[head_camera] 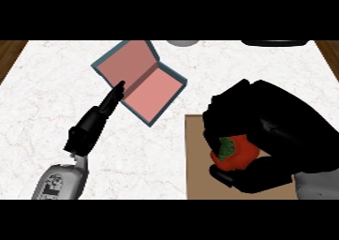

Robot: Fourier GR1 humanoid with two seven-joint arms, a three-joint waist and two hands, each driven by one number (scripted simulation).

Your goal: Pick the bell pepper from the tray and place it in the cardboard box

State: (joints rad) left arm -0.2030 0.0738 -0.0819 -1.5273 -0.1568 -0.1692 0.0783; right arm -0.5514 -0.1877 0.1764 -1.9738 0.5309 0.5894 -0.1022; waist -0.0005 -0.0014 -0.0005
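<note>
A red bell pepper (236, 153) with a green stem sits inside my right hand (276, 126), whose black fingers and thumb curl round it. The hand and pepper hover over the brown tray at the lower right, which the hand largely hides. A pink cardboard box with a teal rim lies tilted at the upper middle with nothing on it. My left hand (96, 123) is stretched out with straight fingers, its tips reaching the box's left edge.
The white marble counter (47, 93) has wooden edges at both upper corners. A grey round object (182, 42) and a dark one (276, 42) peek in at the far edge.
</note>
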